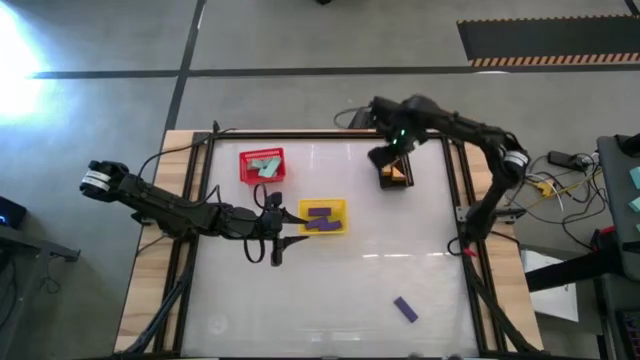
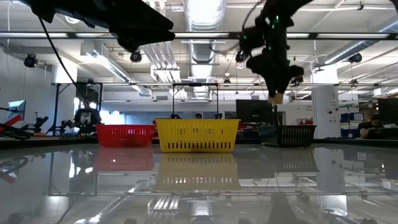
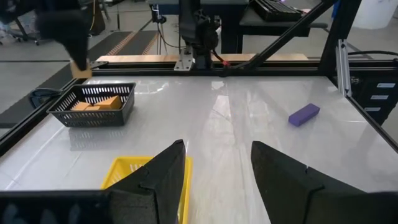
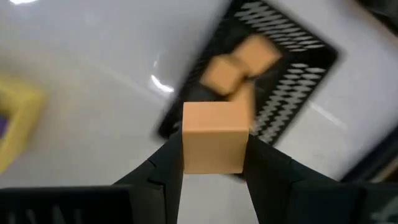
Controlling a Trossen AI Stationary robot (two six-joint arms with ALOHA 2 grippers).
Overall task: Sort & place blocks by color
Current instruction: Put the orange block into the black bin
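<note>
My right gripper (image 4: 214,163) is shut on an orange block (image 4: 214,144) high over the black basket (image 1: 394,172) at the table's far right. That basket holds several orange blocks (image 4: 239,62). The low view shows the held block (image 2: 275,98) at the fingertips, well above the basket (image 2: 287,134). My left gripper (image 3: 217,168) hovers open and holds nothing, just left of the yellow basket (image 1: 323,217), which holds purple blocks. The red basket (image 1: 262,165) holds teal blocks. One purple block (image 1: 404,309) lies flat on the table at the near right. My right gripper pinches the orange block by two opposite sides (image 4: 189,155) between its two fingers (image 4: 163,171). The fingers come from above and point down. The block is lifted clear, level, over the black basket's edge.
Dark frame rails (image 1: 462,190) run along the table's edges, and cables lie beyond the right side. The glossy table surface between the baskets and the loose purple block (image 3: 304,114) is bare.
</note>
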